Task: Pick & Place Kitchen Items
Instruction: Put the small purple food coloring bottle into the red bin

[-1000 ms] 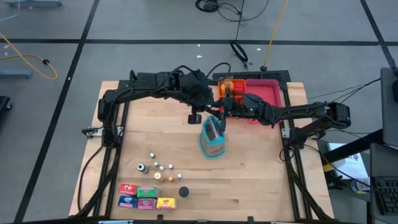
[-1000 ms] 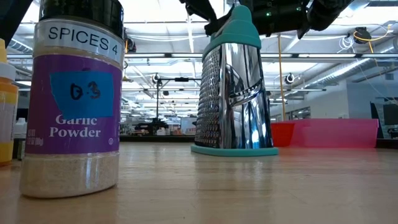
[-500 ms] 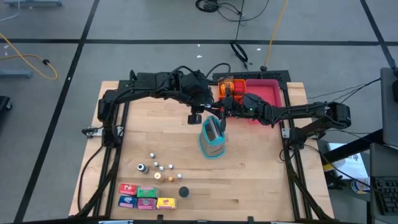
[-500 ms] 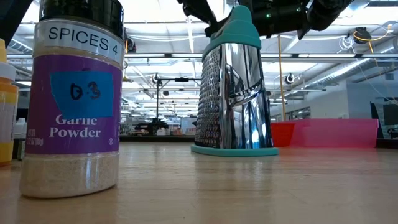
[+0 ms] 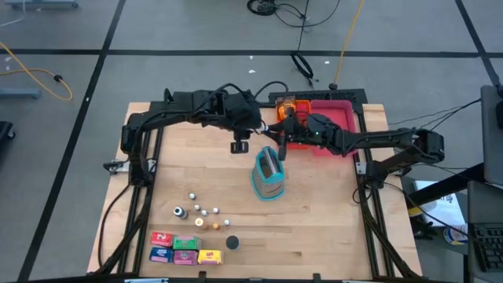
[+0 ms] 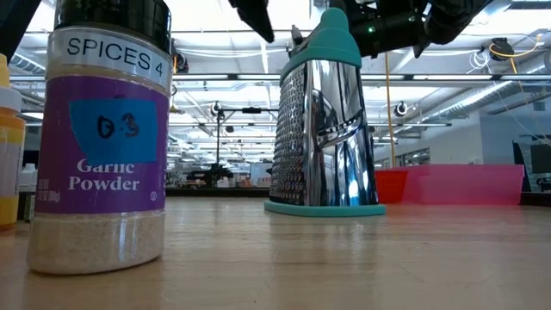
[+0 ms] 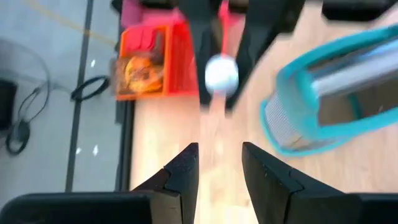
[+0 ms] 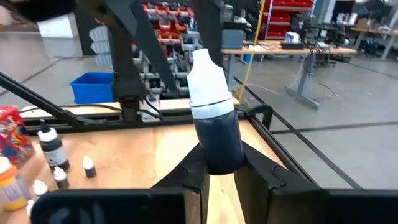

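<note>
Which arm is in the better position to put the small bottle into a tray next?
The right: the right gripper is shut on the dark bottle with the white cap, close to the pink tray. The left gripper is open and holds nothing.

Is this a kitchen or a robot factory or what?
Probably a robotics lab or workshop, not a kitchen. The wooden table stands on a grey taped floor with loose cables, and beyond it are long rows of workbenches, shelves and ceiling lights. The grater is just for practice.

a lab or workshop: workbenches (image 8: 298,59), red parts bins (image 8: 292,12), concrete floor (image 5: 196,31)
</note>
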Robot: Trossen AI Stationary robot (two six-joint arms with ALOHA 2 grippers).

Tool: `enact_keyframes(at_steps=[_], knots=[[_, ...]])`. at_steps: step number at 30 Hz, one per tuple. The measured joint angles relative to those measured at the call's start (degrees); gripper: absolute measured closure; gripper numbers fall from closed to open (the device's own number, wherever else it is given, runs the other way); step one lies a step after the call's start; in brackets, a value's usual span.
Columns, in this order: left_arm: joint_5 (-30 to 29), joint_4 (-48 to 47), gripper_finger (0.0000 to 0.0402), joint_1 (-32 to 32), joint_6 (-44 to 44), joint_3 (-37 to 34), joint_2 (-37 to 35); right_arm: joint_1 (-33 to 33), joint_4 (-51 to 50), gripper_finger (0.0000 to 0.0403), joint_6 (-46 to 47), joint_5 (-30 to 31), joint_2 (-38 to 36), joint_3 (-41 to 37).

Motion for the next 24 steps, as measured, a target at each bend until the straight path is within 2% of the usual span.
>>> enact_keyframes(at_steps=[7, 12, 18, 24], knots=[[-2.0, -7.0, 0.0277, 0.8, -3.6, 0.0, -0.3, -2.6, -7.2, 0.0358, 0.0, 0.4, -4.2, -0.7], [-1.9, -10.9, 0.0277, 1.7, -5.9, 0.0, -0.2, -4.1, -9.5, 0.0358, 0.2, 4.5, -8.7, -5.8], [-1.9, -11.8, 0.0277, 2.6, -7.0, -0.1, -0.2, -6.3, -5.8, 0.0358, 4.3, 6.2, -14.0, -15.3], [-1.9, -11.8, 0.0277, 2.6, -7.7, -1.2, -0.2, -8.0, 1.7, 0.0358, 8.9, 7.9, -16.1, -24.7]])
